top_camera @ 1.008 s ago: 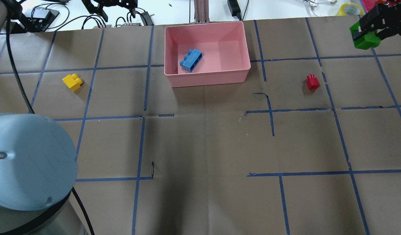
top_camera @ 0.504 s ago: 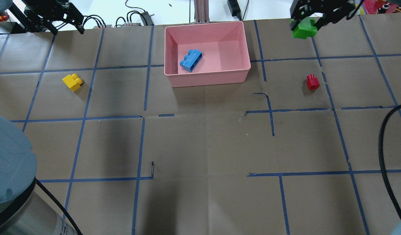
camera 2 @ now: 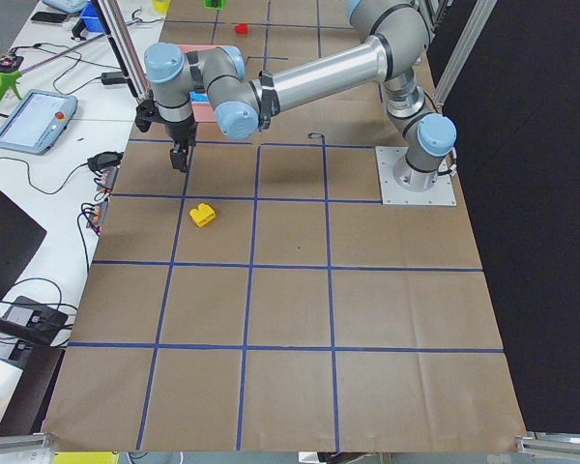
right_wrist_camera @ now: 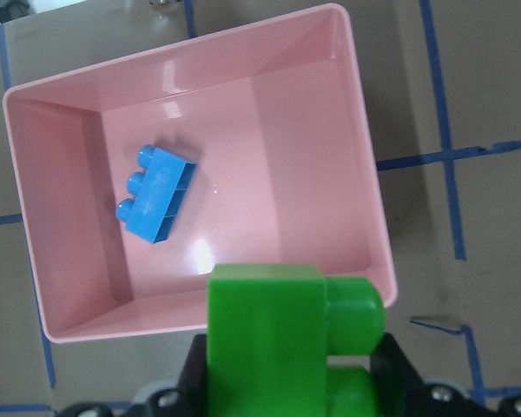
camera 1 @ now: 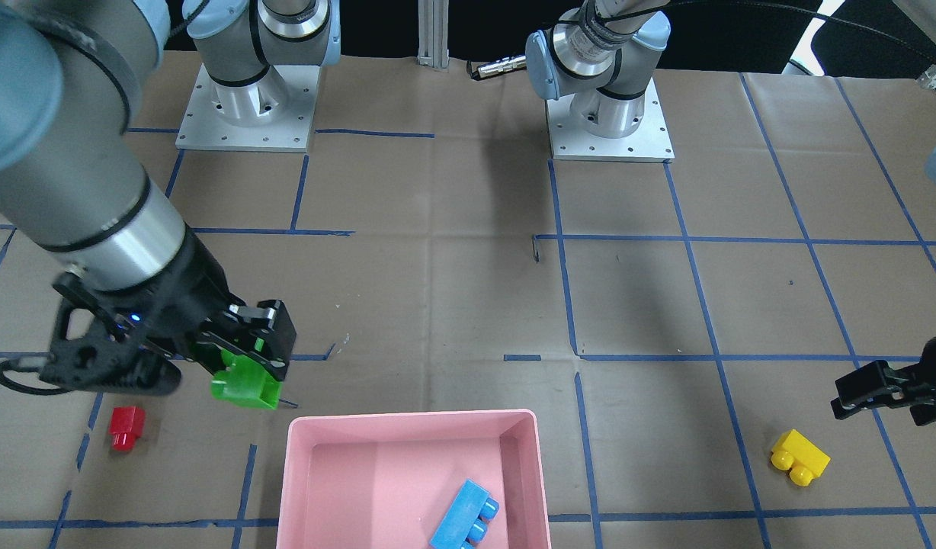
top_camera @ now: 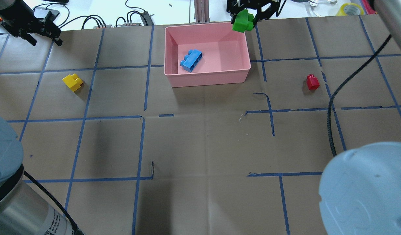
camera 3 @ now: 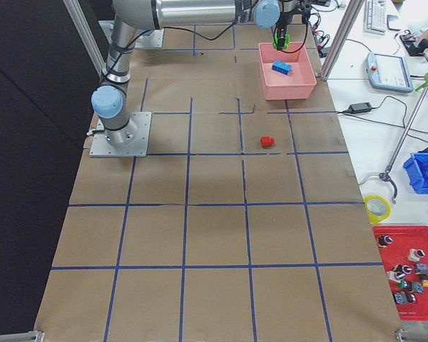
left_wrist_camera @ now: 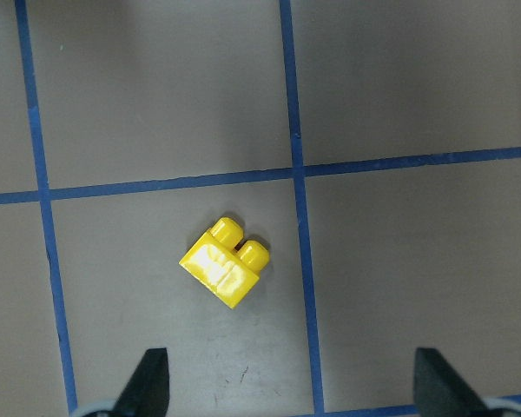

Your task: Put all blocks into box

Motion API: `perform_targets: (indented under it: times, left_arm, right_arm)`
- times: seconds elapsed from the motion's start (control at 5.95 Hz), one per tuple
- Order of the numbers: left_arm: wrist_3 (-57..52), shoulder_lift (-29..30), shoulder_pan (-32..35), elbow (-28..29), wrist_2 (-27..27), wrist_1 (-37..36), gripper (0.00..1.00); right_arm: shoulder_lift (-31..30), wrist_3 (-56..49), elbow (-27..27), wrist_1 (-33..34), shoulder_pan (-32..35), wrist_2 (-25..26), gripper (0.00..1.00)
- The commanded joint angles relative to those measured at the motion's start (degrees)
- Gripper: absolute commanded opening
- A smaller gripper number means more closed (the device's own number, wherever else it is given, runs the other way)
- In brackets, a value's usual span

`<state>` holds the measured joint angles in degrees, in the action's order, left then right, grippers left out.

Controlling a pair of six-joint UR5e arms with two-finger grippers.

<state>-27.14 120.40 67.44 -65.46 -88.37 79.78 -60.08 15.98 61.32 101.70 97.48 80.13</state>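
Observation:
My right gripper (top_camera: 243,22) is shut on the green block (camera 1: 245,383) and holds it in the air by the right far corner of the pink box (top_camera: 207,81). The right wrist view shows the green block (right_wrist_camera: 282,339) at the box's rim (right_wrist_camera: 369,204). The blue block (top_camera: 190,60) lies inside the box. My left gripper (top_camera: 45,40) is open and empty, high above the yellow block (top_camera: 73,82). That block shows between and ahead of its fingertips (left_wrist_camera: 149,382) in the left wrist view. The red block (top_camera: 312,81) sits on the table right of the box.
Blue tape lines grid the brown paper table. Cables and power bricks (top_camera: 135,19) lie beyond the far edge. A post (top_camera: 200,11) stands just behind the box. Both arm bases (camera 1: 243,107) are bolted at the robot's side.
My right gripper has carried the green block left from the far right corner of the table to the box. My left gripper has swung left along the far edge, above the yellow block.

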Motion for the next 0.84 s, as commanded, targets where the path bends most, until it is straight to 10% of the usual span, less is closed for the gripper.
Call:
perform_targets:
  times: [0.0,0.17,0.34,0.5,0.67]
  left_arm:
    - [-0.46,1.41,-2.39,0.77,-0.13,-5.03,1.0]
    - [1.28,2.11,-2.4,-0.09,-0.74,-6.98,1.0]
    - [14.87,2.47,-2.84,-0.28,-0.75,-6.39,0.99]
    - [25.62,2.47,-2.84,-0.71,-0.49,-6.13,1.0]
    - [36.61,2.47,-3.28,-3.5,-0.57,-6.3,0.99]
  right_arm:
    - [7.13,1.68,-2.34,10.47,3.76,-0.68,0.05]
    - [9.08,1.6,-2.52,12.62,4.64,-0.68,0.06]
    - [9.45,0.81,-2.34,13.42,4.74,0.19,0.39]
    - [9.45,0.63,-2.34,14.22,4.65,0.29,0.94]
    - [9.37,-1.37,-2.43,14.14,4.65,0.46,0.99]
